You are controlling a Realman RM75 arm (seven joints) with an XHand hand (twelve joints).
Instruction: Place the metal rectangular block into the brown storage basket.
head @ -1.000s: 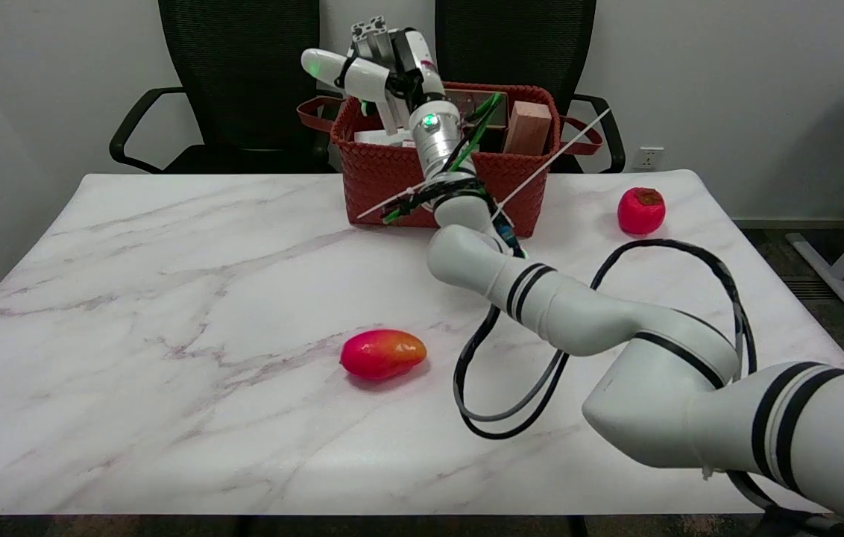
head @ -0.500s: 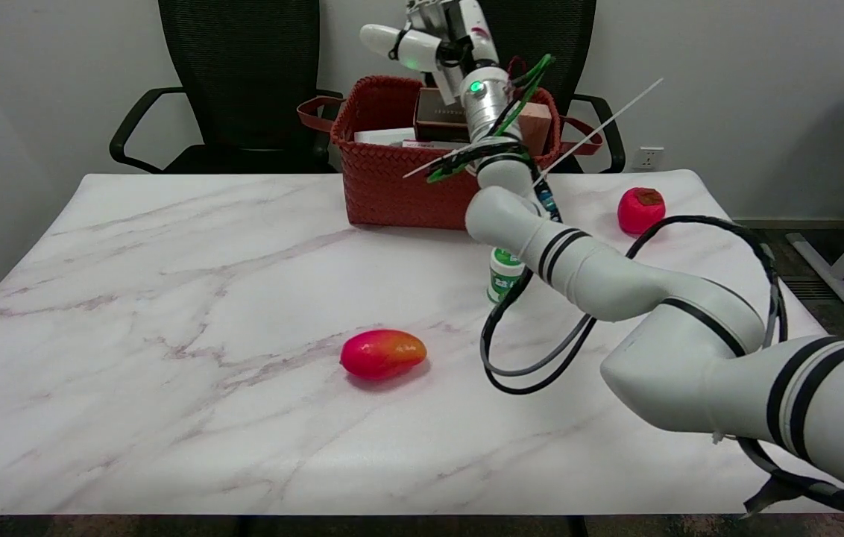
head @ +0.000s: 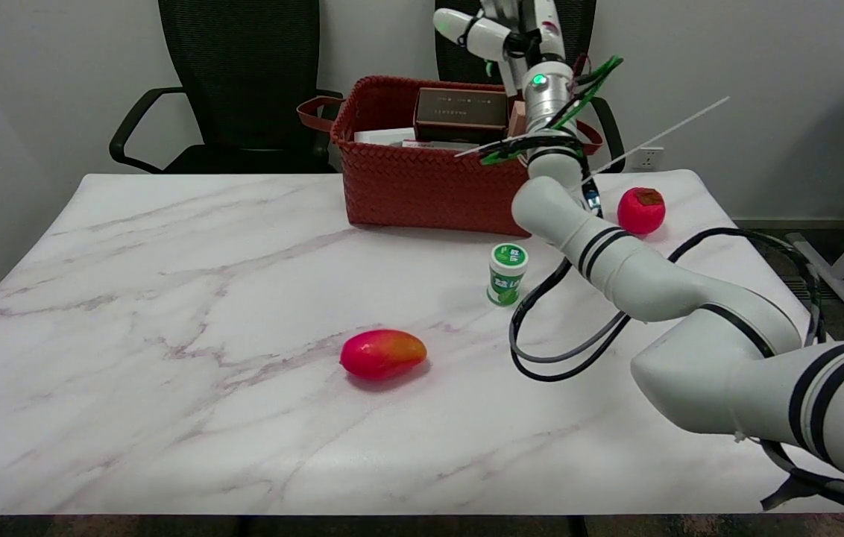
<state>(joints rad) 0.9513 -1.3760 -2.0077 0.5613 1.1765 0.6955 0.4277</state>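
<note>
One red-orange mango-shaped fruit [head: 382, 354] lies on the marble table [head: 168, 298], left of centre and well apart from everything else. Behind it, at the far edge, stands the brown storage basket [head: 422, 186]. It contains a dark box [head: 459, 114] and a white box [head: 381, 136]. A small green-and-white bottle [head: 508, 274] stands upright in front of the basket's right corner. The right hand [head: 511, 33] is raised above the basket's right end, at the picture's top edge, which cuts off its fingers. Whether it holds anything cannot be told. The metal rectangular block cannot be made out, either in the hand or in the basket. A red round fruit [head: 641, 210] sits rightmost.
</note>
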